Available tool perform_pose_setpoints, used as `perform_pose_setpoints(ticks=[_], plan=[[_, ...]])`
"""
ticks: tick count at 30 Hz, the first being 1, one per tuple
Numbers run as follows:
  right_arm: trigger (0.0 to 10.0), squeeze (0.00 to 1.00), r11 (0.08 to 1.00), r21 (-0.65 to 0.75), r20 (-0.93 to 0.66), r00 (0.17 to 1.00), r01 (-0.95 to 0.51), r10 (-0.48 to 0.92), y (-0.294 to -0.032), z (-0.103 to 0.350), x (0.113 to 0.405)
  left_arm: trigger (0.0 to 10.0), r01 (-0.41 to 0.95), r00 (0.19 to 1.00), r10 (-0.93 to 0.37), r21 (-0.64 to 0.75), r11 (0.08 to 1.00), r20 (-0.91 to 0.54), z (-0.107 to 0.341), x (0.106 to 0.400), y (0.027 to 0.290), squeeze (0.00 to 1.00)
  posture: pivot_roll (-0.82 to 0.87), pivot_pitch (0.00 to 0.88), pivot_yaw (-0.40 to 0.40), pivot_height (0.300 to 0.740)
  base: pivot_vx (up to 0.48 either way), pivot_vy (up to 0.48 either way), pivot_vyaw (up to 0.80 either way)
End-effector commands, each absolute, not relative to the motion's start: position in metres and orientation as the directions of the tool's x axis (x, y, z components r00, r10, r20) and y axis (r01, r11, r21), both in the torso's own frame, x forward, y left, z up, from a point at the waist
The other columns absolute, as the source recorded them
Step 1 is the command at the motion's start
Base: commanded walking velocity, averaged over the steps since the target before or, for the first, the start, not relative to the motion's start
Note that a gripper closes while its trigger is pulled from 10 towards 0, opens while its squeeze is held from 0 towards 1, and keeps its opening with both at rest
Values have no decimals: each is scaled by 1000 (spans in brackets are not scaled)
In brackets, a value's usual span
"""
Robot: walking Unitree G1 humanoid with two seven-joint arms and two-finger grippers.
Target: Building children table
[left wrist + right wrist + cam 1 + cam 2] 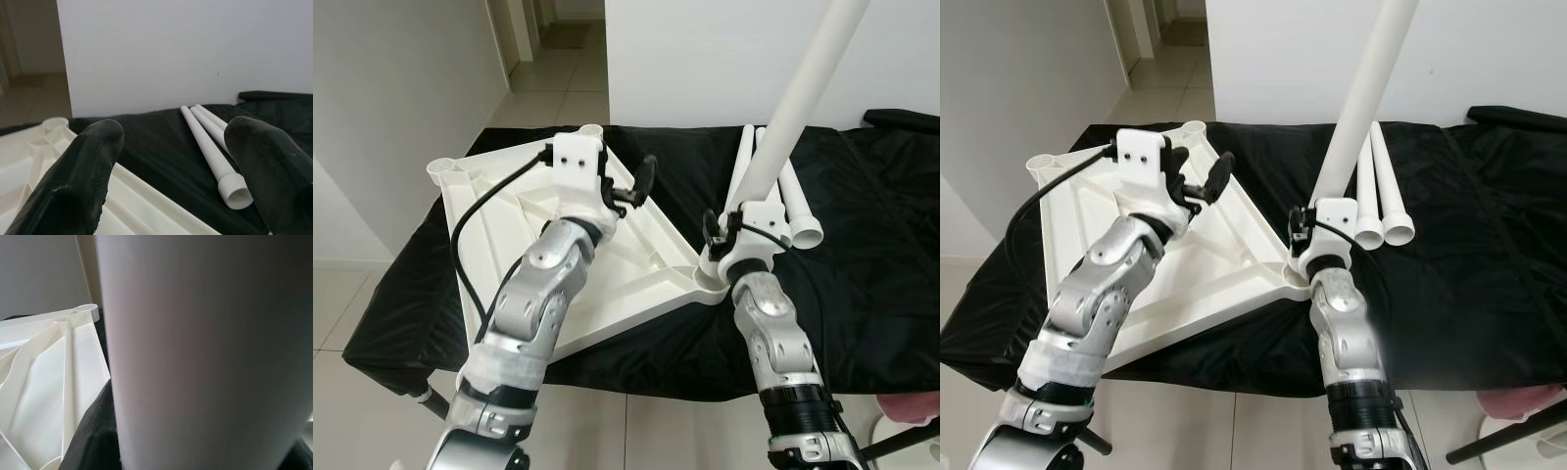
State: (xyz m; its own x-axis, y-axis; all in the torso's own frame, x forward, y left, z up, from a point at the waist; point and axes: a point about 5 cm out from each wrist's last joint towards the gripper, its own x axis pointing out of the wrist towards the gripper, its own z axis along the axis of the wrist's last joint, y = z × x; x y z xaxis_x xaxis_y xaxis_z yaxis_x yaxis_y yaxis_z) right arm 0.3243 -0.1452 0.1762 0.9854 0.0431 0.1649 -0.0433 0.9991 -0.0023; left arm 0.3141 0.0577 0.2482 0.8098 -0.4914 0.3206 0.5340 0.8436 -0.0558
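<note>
1. Tabletop panel [519, 284]: white plastic, lying underside up on the black-covered table [862, 294], ribs showing. Round leg sockets at its corners; the near-right corner socket [710, 284] sits directly beneath the right tool.
2. Held table leg [793, 108]: long white tube, long axis close to upright, leaning up and to the right. Its lower end sits at that corner socket; whether it is seated cannot be told.
3. Right tool [729, 230]: clenched around the lower part of the held leg, just above the socket. This arm is the nearer one to the joint.
4. Left tool [636, 186]: released, fingers [83, 171] spread, hovering near the panel's far-right edge, touching nothing.
5. Spare legs [1381, 186]: three white tubes lying side by side on the black cover, right of the panel, open ends toward the robot.
6. Judgement: the next move likely presses the leg down along its own axis into the socket.
</note>
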Motion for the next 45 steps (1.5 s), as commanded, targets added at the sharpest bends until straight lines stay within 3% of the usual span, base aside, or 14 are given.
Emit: perform_pose_setpoints(ticks=[1,18,34,45], plan=[[10000,0,997,2,159,984,-83,82,-142,174,320,10000,696,674,-673,44,716,305,239,301,48,0,-39,10,82,740,0,0,0],[10000,0,981,-51,140,971,-187,193,-147,171,313,10000,782,586,-782,105,614,210,210,275,39,0,-31,40,61,740,0,0,0],[10000,0,948,-117,96,946,-298,309,-156,154,335,10000,915,402,-914,26,404,45,176,247,43,0,-2,33,55,740,0,0,0],[10000,0,917,-171,89,921,-361,379,-146,145,333,10000,912,411,-912,-31,410,20,169,243,41,0,-1,14,61,740,0,0,0]])
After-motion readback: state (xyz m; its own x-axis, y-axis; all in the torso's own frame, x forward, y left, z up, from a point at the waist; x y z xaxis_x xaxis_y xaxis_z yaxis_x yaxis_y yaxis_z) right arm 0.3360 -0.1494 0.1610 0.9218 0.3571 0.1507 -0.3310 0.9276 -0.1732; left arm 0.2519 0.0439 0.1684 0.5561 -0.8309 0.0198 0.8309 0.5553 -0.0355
